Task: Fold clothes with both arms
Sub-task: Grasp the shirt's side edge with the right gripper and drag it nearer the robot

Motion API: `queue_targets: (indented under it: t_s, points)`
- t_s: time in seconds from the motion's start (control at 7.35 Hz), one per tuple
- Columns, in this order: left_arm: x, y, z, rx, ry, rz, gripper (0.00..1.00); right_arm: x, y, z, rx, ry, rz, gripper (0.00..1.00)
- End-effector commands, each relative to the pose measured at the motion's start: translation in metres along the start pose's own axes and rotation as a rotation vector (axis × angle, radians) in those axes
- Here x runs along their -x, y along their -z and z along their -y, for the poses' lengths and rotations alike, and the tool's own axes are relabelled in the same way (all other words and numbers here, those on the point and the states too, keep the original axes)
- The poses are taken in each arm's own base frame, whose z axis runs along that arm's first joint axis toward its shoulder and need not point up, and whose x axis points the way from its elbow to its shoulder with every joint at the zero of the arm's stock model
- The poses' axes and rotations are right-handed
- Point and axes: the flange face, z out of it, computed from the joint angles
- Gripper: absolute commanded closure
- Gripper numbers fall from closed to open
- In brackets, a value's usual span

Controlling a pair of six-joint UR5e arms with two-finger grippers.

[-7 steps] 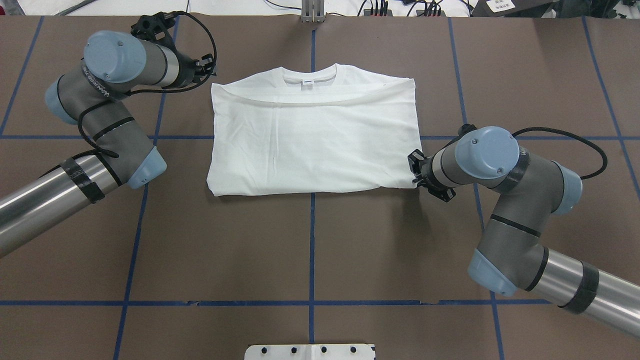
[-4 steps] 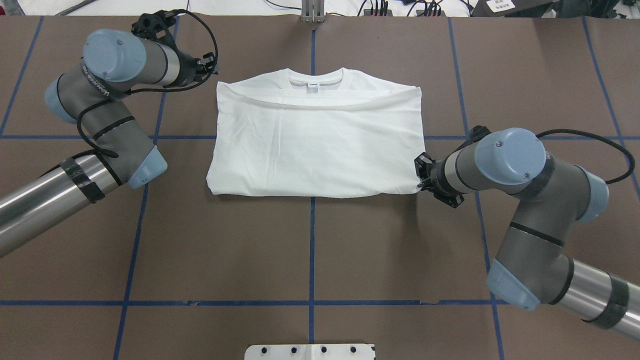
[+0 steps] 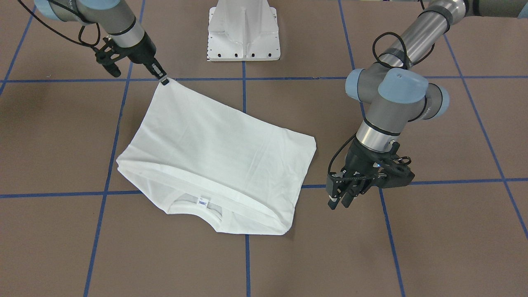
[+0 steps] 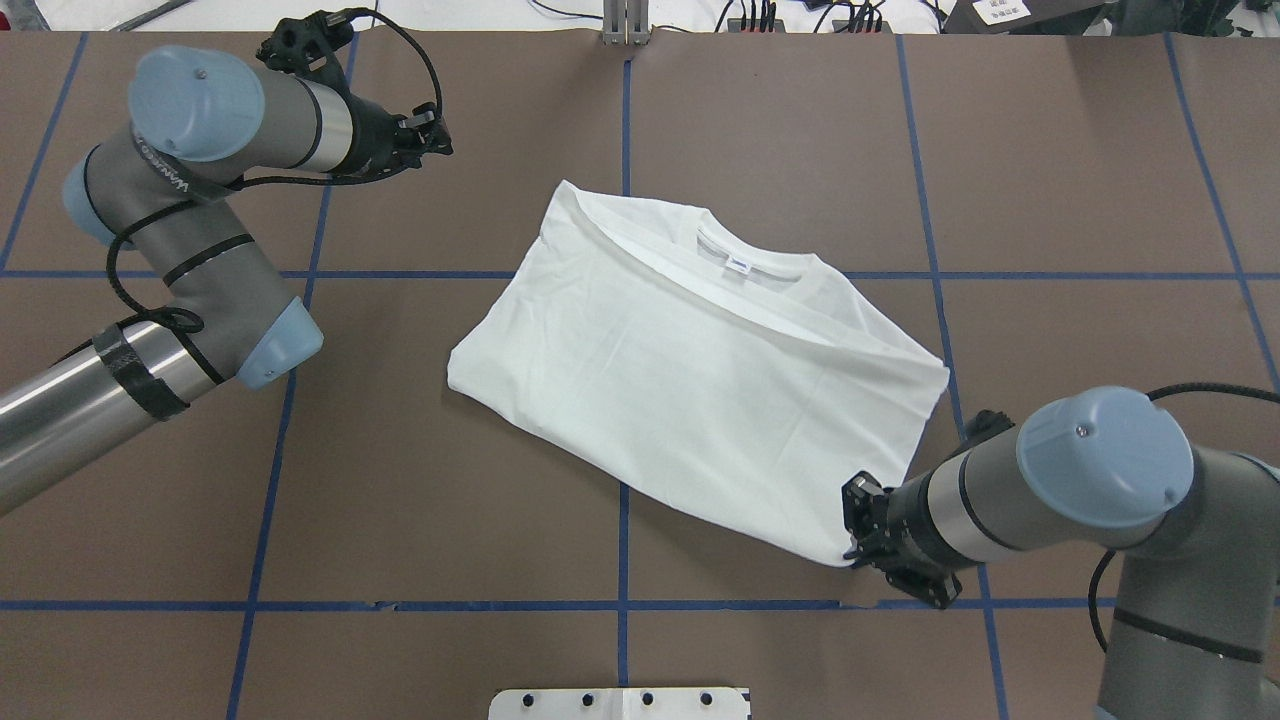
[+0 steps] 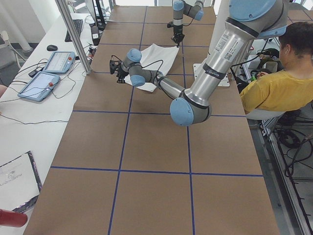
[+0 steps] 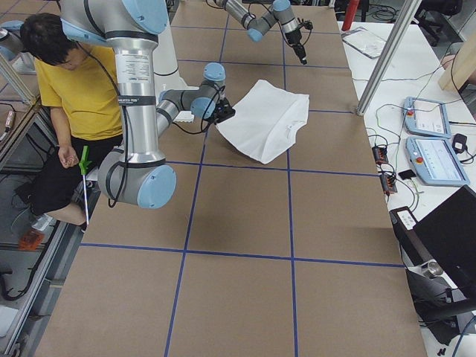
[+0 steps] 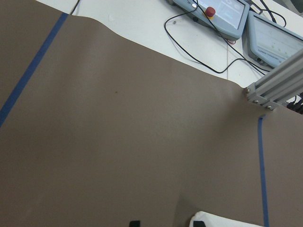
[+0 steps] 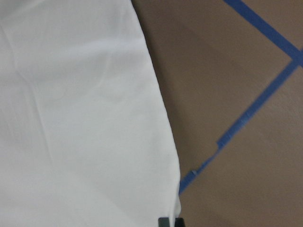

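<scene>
Shirt (image 4: 690,380) lies folded and askew mid-table (image 4: 450,520). It is soft, light, limp cotton that will drag and crease, so it is best pinched at corners. Right gripper (image 3: 163,79) clamps one corner; left gripper (image 3: 339,201) hangs parted and empty nearby.

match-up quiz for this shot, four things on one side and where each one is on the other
Things:
1 right claw
2 left claw
3 neck label
4 white base

Places:
a over bare table, apart from the T-shirt
b inside the collar
c pinching a T-shirt corner
d at the robot's edge of the table

Pairs: 1-c; 2-a; 3-b; 4-d
</scene>
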Motion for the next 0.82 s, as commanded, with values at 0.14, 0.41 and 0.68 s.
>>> queue_targets:
  t_s: [0.14,0.41,0.68]
  points:
    - [0.005,0.037,-0.027,0.125,-0.026,-0.070,0.54,-0.068,-0.021,-0.067,0.101,0.078,-0.170,1.00]
    - [-0.020,0.049,-0.059,0.189,-0.059,-0.130,0.49,-0.102,-0.039,-0.089,0.125,0.128,-0.254,1.00]
    - [-0.024,0.071,-0.081,0.253,-0.072,-0.168,0.46,-0.111,-0.043,-0.084,0.111,0.128,-0.274,0.65]
